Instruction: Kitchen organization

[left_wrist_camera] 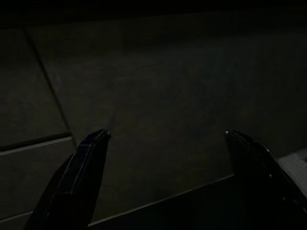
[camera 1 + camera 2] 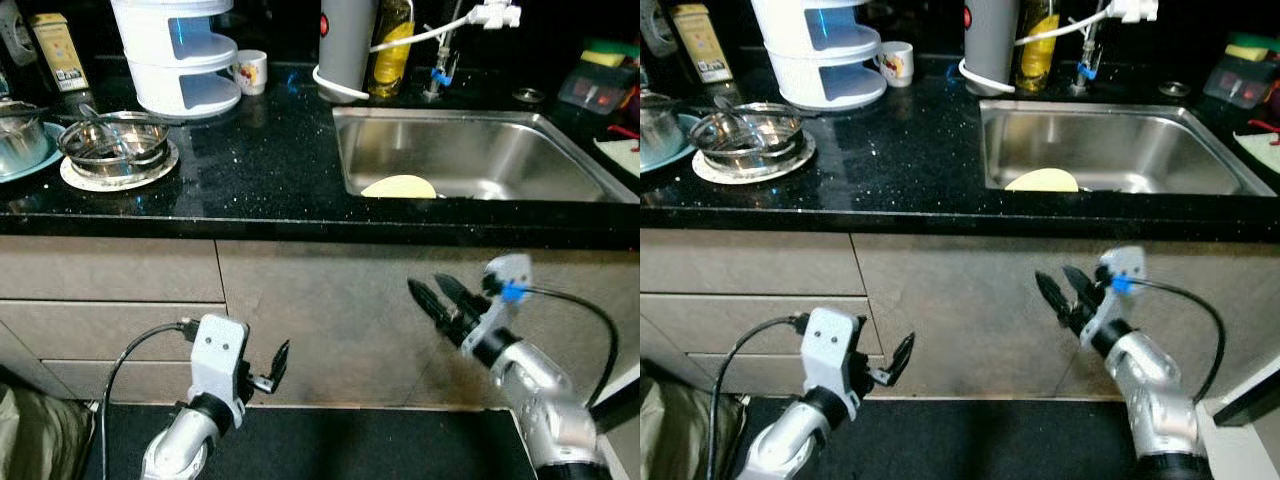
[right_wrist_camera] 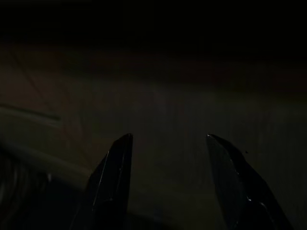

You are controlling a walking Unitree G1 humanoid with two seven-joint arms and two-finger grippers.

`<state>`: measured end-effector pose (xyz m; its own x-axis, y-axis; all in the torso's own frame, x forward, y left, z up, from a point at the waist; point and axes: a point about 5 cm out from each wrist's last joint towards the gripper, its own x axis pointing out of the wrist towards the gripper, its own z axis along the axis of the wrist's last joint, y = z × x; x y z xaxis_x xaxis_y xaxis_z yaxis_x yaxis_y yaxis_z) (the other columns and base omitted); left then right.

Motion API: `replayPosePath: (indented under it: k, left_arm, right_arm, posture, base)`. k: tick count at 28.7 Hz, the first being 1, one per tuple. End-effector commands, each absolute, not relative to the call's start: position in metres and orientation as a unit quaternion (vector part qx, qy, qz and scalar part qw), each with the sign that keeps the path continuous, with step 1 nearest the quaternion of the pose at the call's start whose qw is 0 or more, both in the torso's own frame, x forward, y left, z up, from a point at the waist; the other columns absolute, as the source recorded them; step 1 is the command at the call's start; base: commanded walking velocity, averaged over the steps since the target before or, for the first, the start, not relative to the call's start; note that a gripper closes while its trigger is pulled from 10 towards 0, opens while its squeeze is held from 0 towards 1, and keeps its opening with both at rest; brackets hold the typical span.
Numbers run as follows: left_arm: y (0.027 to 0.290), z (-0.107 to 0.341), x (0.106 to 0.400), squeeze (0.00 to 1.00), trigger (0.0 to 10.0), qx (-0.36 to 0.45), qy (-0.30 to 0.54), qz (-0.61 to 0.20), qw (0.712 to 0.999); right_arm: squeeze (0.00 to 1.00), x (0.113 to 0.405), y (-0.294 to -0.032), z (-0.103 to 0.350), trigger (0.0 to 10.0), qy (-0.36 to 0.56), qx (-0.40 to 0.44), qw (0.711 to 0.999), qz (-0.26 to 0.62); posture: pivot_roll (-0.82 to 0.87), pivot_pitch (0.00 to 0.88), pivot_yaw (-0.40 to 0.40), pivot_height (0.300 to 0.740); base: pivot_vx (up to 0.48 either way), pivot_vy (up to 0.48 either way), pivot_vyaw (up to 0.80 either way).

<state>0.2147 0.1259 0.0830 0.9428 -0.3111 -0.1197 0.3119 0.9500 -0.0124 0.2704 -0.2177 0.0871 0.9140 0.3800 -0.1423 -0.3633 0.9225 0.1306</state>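
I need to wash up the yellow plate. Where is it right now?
The yellow plate lies in the steel sink, against its front wall near the left corner, right of the metal bowl on the black counter.

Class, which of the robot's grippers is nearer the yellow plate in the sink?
Right. The right gripper hangs open just below the yellow plate; the left gripper hangs lower, off to the left.
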Motion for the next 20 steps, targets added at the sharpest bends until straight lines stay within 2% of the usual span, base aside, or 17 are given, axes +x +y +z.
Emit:
replayPosePath:
  k: [1,3,8,20]
  left_arm:
    - [0.128,0.081,0.217,0.0,10.0,-0.001,0.061,-0.151,0.987]
    - [0.13,0.078,0.219,0.0,10.0,-0.019,0.063,-0.142,0.988]
    - [0.132,0.073,0.226,0.0,10.0,-0.038,0.068,-0.137,0.988]
    - [0.14,0.063,0.234,0.0,10.0,-0.039,0.075,-0.139,0.987]
  right_arm:
    - [0.0,0.268,-0.217,0.083,10.0,0.089,0.06,0.975,0.192]
    - [0.0,0.267,-0.221,0.081,10.0,0.092,0.073,0.977,0.175]
    - [0.0,0.265,-0.216,0.077,10.0,0.096,0.053,0.976,0.186]
    - [0.0,0.245,-0.187,0.064,10.0,0.119,0.039,0.955,0.27]
  posture:
    - [0.1,0.0,-0.051,0.736]
    - [0.09,0.0,-0.049,0.736]
    - [0.08,0.0,-0.043,0.736]
    - [0.08,0.0,-0.022,0.736]
  base:
    - [0.0,0.0,0.0]
    - [0.154,0.0,0.0]
    - [0.48,0.0,0.0]
    - [0.0,0.0,0.0]
